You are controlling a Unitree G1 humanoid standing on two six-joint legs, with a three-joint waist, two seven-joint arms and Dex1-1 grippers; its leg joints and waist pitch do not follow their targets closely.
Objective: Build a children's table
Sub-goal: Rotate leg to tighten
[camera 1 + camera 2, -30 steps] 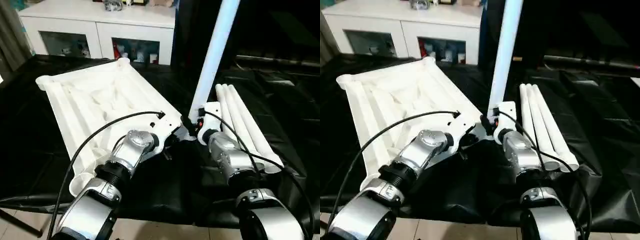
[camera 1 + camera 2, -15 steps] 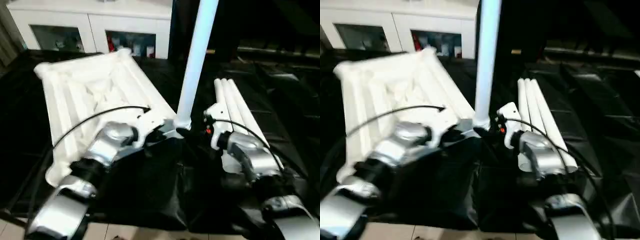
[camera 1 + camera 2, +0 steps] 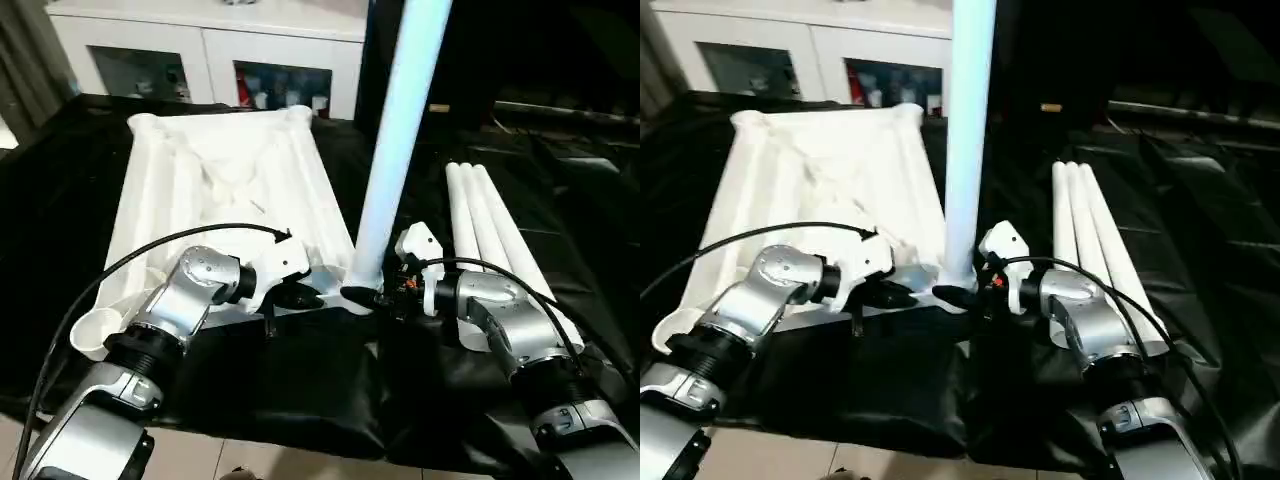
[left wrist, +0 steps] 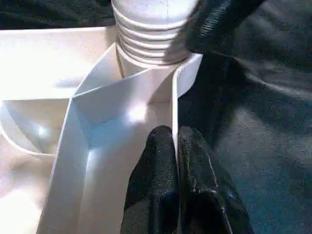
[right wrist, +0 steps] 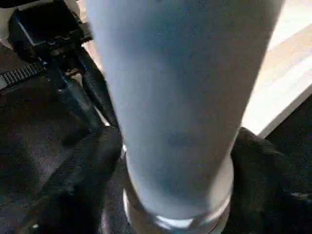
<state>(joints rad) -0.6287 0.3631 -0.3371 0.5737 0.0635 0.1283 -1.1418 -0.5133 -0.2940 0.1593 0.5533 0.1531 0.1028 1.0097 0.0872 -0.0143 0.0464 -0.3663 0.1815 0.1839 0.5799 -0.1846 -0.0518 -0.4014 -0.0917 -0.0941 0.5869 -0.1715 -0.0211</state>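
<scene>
**Table top, upturned, one leg standing in the near corner**

Item: table top (image 3: 215, 190), white moulded plastic, lying underside up on my counter (image 3: 60, 200), which is draped in black sheeting. Ribs and raised walls run its length; round sockets sit at the corners, one open cup at the near left corner (image 3: 88, 330).

Item: upright leg (image 3: 400, 130), smooth white tube, standing in the near right corner socket, its ridged foot seated there. It rises past the top of my head views.

Item: my left jaws (image 4: 176, 161), two black fingers pressed together, pinching the thin rim wall of the top just beside that socket.

Item: my right jaws (image 3: 365, 297), black fingers set wide either side of the leg's base; I cannot tell whether they press it.

Item: three spare legs (image 3: 495, 240), long tapered white tubes, lying side by side and touching, to the right of the top with a strip of black sheeting between.

Edges: the near edge of the counter falls away just below my forearms to a pale tiled floor (image 3: 260, 465). Bare black sheeting lies to the left of the top and beyond the spare legs.

Background: white cabinet (image 3: 210, 50) with glass doors, behind the counter.
</scene>
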